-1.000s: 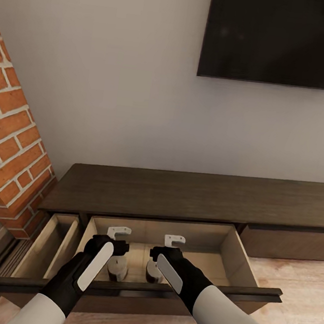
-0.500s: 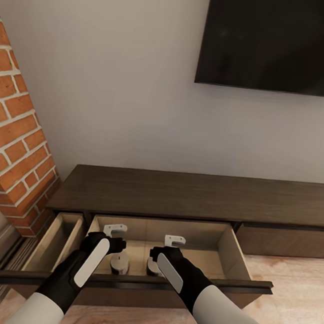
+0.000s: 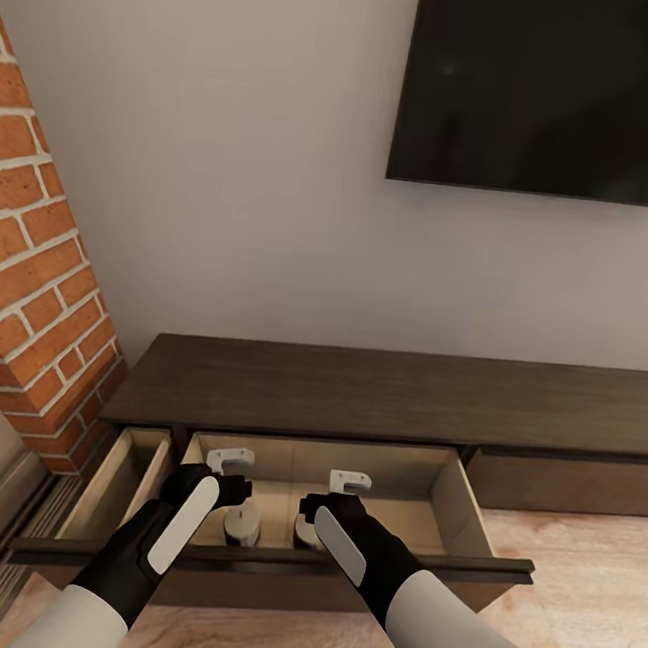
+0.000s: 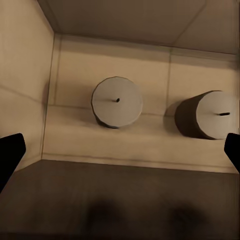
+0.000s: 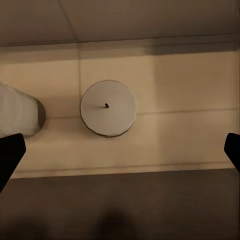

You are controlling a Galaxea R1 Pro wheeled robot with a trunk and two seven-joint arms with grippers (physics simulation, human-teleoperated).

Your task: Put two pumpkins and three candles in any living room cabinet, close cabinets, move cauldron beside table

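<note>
2 candles (image 3: pixel 241 524) stand upright in the cabinet's (image 3: pixel 396 398) open drawer, left gripper (image 3: pixel 231 461) and right gripper (image 3: pixel 349 484) spread empty above; a careless shove shut could topple them.

Matt dark wood cabinet (image 3: pixel 387 392), pale smooth drawer (image 3: pixel 460 496), rough brick (image 3: pixel 35 301).
</note>
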